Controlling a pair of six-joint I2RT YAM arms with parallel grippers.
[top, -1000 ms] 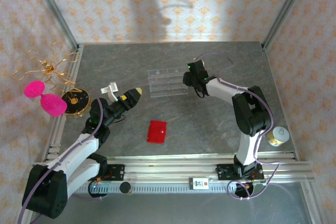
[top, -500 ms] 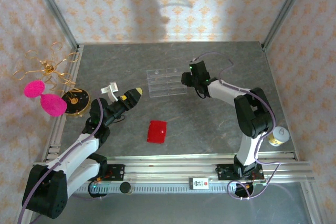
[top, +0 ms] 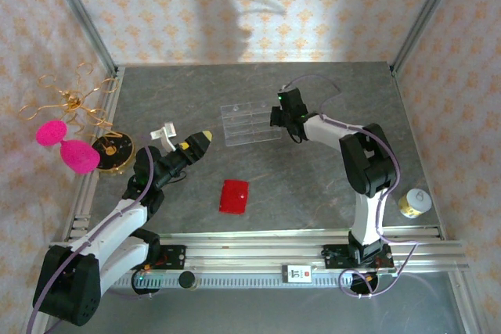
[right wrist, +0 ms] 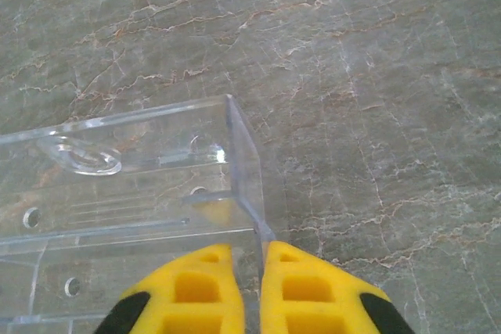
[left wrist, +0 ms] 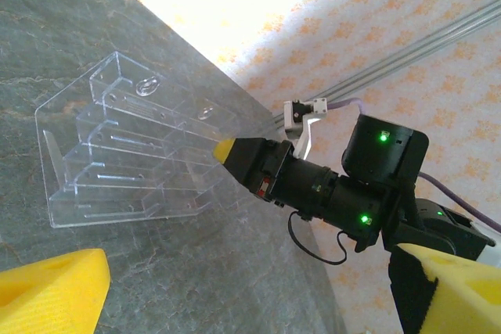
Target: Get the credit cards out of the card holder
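The card holder (top: 234, 195), a small red wallet, lies folded shut on the table near the front, apart from both grippers. The credit cards are hidden. My left gripper (top: 197, 141) hovers left of the wallet with its yellow fingers (left wrist: 48, 290) spread wide and nothing between them. My right gripper (top: 276, 120) is at the right end of a clear slotted tray (top: 249, 123). In the right wrist view its yellow fingers (right wrist: 313, 291) are shut on the tray's thin end wall (right wrist: 249, 170). The left wrist view shows the tray (left wrist: 125, 146) with the right gripper's tip (left wrist: 225, 149) against it.
A gold wire ornament with pink pieces (top: 63, 134) and a black and gold disc (top: 114, 150) sit at the left edge. A small jar (top: 412, 202) stands at the right front. Metal rails run along the near edge.
My right gripper shifted slightly left onto the tray's end and its fingers closed on the wall. The left arm and the red wallet have not moved.
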